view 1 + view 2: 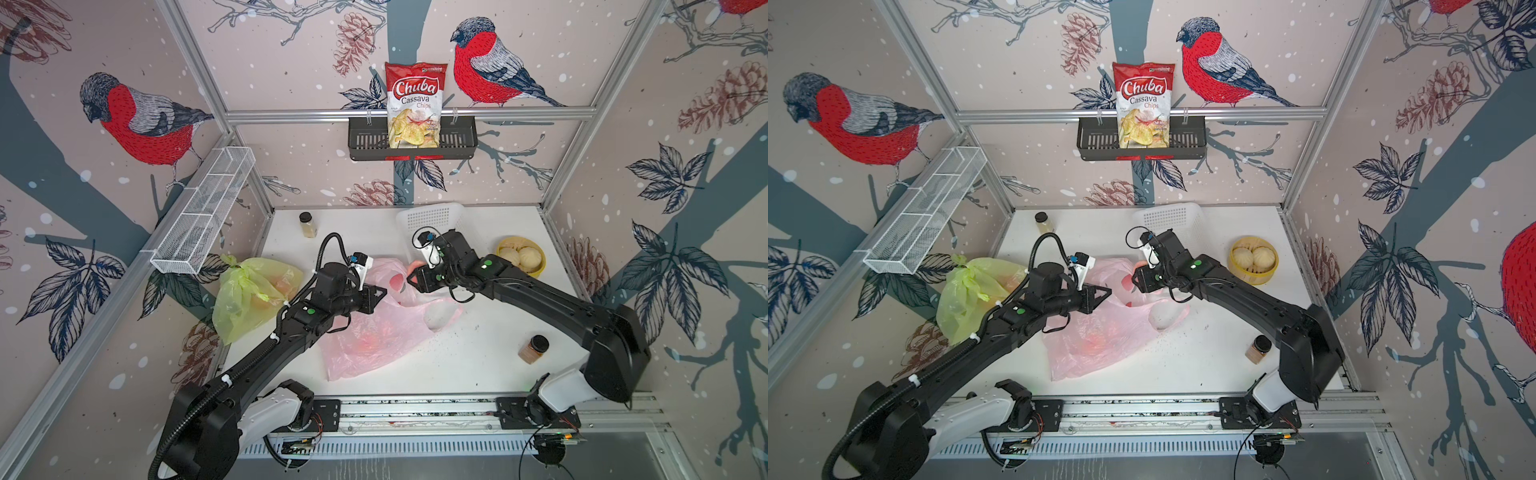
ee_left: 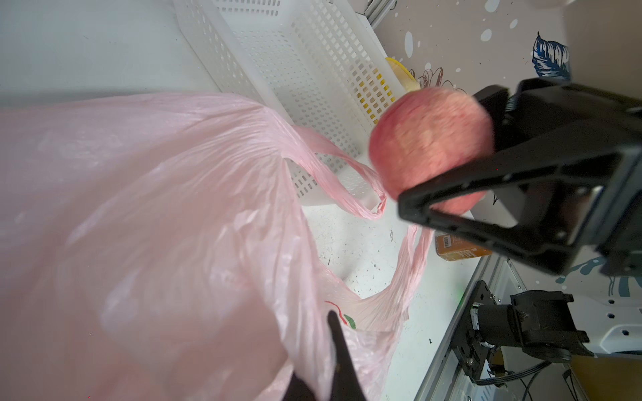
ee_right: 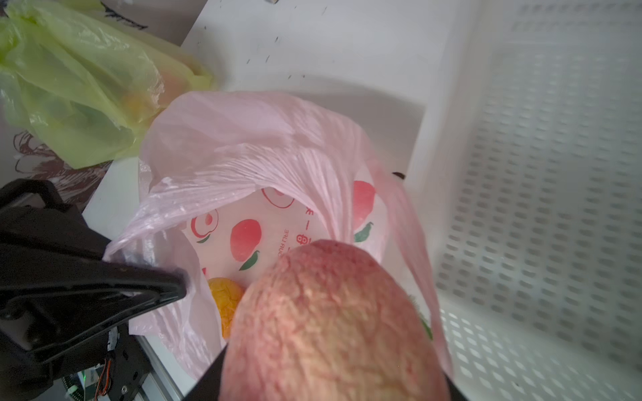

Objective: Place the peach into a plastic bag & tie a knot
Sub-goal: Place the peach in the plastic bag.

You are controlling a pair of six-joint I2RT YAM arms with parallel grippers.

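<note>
We hold the peach (image 3: 330, 323) in our right gripper (image 2: 446, 154) over the open pink bag (image 3: 243, 145).
The bag gapes just below that gripper, with an orange-yellow fruit (image 3: 225, 298) lying inside; the peach sits clamped between the jaws, above the mouth, not yet in. Our left gripper (image 3: 173, 284), reaching in opposite the right, pinches the bag's rim tight and holds it raised. Just beyond the right gripper stands a white basket (image 1: 432, 218); on the left gripper's outer side slumps a knotted green bag (image 1: 249, 295), fruit showing through.

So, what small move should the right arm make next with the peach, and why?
Probably ease the peach down into the pink bag before letting go. The right gripper grips it right at the bag's mouth, which the left gripper pinches open by the rim.
</note>
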